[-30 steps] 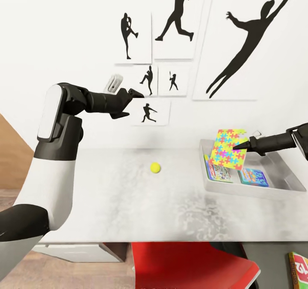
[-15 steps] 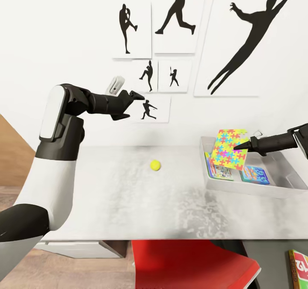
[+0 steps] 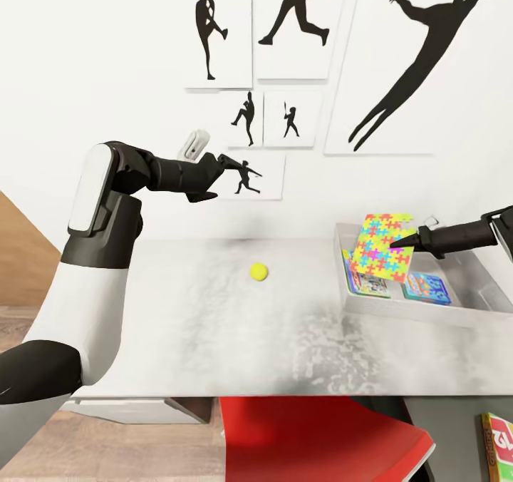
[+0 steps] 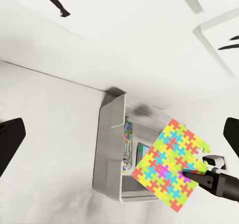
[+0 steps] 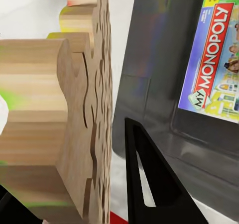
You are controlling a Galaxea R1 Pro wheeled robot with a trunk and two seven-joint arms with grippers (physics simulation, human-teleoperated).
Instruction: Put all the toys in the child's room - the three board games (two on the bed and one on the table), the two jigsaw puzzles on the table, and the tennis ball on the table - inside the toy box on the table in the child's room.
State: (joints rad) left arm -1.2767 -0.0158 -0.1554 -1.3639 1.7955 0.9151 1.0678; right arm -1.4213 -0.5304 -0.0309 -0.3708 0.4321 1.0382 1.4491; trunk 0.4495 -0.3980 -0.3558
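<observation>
Over the toy box (image 3: 467, 309) at 3 o'clock on the tabletop (image 3: 214, 325), our right end effector (image 3: 394, 242) grips a tilted puzzle (image 3: 381, 247), which we judge needs lowering and release, while the ball (image 3: 259, 272) waits at centre.

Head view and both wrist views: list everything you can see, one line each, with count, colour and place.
Table: one, light-grey top, across the middle of the head view.
Toy box: one, light grey, on the table's right end.
Jigsaw puzzle: one, multicoloured, held tilted above the toy box.
Board games: two in the toy box, one mainly blue, one green-edged; the right wrist view reads "My Monopoly" on one.
Tennis ball: one, yellow-green, on the table's middle.
Another game box: one, red and green, low right, below the table.
Red object: one, under the table's front edge.
Silhouette pictures: several, black on white, on the wall.
Left gripper: open, raised before the wall.
Right gripper: shut on the jigsaw puzzle.
</observation>
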